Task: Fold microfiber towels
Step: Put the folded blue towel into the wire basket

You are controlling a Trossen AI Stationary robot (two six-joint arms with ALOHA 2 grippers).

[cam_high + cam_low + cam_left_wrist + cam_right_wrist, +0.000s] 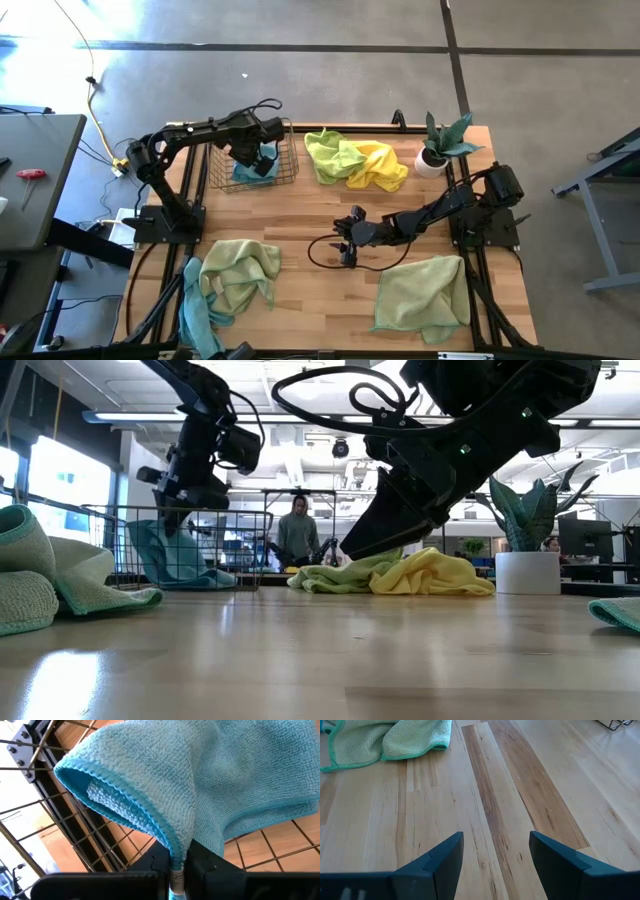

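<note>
Inside the wire basket [252, 158], at about eleven o'clock on the surface [300, 215], the left tool [262, 158] is clenched on the hem of a light blue towel [200, 780]. From that tool the cloth runs straight ahead and spreads over the basket floor, so the coming move turns on lifting up and clear of the wire walls, then toward the open middle at about four o'clock from the basket. The left arm is far the nearer to this cloth.

Near the centre, the right tool [495, 857] hovers low with its jaws spread wide and nothing between them. A pale green towel [422, 293] lies at five o'clock, a green and blue heap [232, 277] at seven, and a lime and yellow pile [356, 160] at twelve beside the potted plant [443, 143].

Only the left wrist view shows the pinched hem. The high view hides it under the arm, and the low view shows just blue cloth behind the wires.
</note>
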